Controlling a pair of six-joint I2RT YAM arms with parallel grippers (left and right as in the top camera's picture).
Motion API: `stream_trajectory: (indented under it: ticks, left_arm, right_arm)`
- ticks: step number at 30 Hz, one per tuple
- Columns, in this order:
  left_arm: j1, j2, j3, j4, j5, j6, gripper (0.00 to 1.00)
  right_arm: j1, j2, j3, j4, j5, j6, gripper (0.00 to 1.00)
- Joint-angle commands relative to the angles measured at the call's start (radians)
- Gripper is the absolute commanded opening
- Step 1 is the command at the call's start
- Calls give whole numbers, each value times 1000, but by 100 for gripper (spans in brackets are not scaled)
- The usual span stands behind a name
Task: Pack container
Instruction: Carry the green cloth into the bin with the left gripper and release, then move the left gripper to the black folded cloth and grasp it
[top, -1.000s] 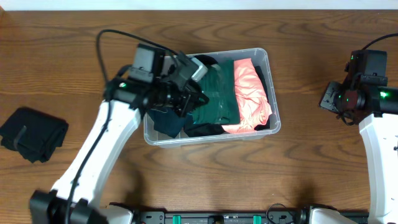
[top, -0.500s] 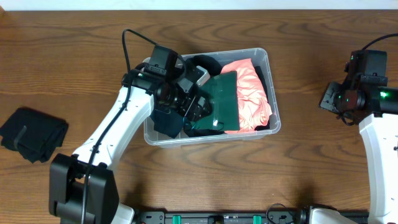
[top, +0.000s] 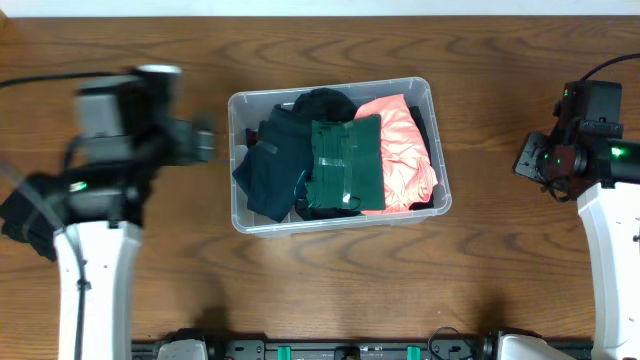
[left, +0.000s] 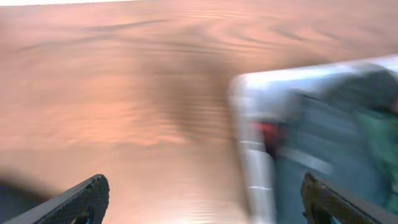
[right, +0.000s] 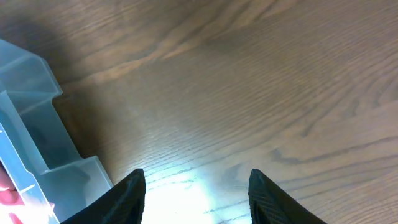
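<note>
Since a moment ago our left arm (top: 92, 262) has swung out of the clear rectangular plastic bin (top: 340, 223) mid-table, jaws spread and empty, nearer the folded black cloth (top: 20, 225) lying farther left, while the right jaws are spread beside the bin.

The left gripper (top: 203, 143) has pulled out of the container (top: 240, 216) and swung left, now motion-blurred above the table (top: 330, 290) with fingers spread wide and nothing held, leaving the dark garment (top: 268, 172) and green garment (top: 345, 165) uncovered in the container's left half.
</note>
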Motion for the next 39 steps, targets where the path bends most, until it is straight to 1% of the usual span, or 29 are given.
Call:
stream_trajectory:
  ticks: [1,7,10,12,15,19,25,29,31,32,33,34,35,36,37,39]
  left_arm:
    - [181,43,11,9,-68,-105,98]
    - [509,203,7,62,-91,-247,98]
    - [643,301,7,98,-89,-313,98]
    - [716,365,7,132,-37,-305,98]
    - [795,459,7,173,83,-251,98]
    - [845,581,7,205,200,-190,98]
    - [862,718,7,215,199,-169,98]
    - [861,764,7,222,206,-162,98]
    - [861,779,7,233,295,-128,100]
    - [861,783,7,241,358,-115,96]
    - [861,787,7,248,420,-114,82]
    - [860,789,7,255,490,-114,49]
    - [859,789,7,259,531,-114,37]
    - [855,789,7,260,554,-114,27]
    - [851,788,7,259,563,-115,21]
    - [843,788,7,252,581,-115,7]
  right_arm:
    - [-5,0,10,0,-1,-11,52]
    - [-5,0,10,0,-1,-12,52]
    - [-5,0,10,0,-1,-12,52]
    - [-5,0,10,-2,-1,-13,52]
    - [-5,0,10,-4,-1,-15,52]
    - [-5,0,10,-2,-1,-15,52]
    - [-5,0,10,-5,0,-34,52]
    - [-5,0,10,-4,-1,-34,52]
    - [-5,0,10,-4,-1,-34,52]
    - [-5,0,10,-4,-1,-34,52]
    - [-5,0,10,-4,-1,-34,52]
    - [-5,0,10,-4,0,-34,52]
    - [-5,0,10,-4,0,-34,52]
    - [-5,0,10,-4,0,-34,52]
    - [-5,0,10,-4,-1,-34,52]
    - [-5,0,10,-4,0,-34,52]
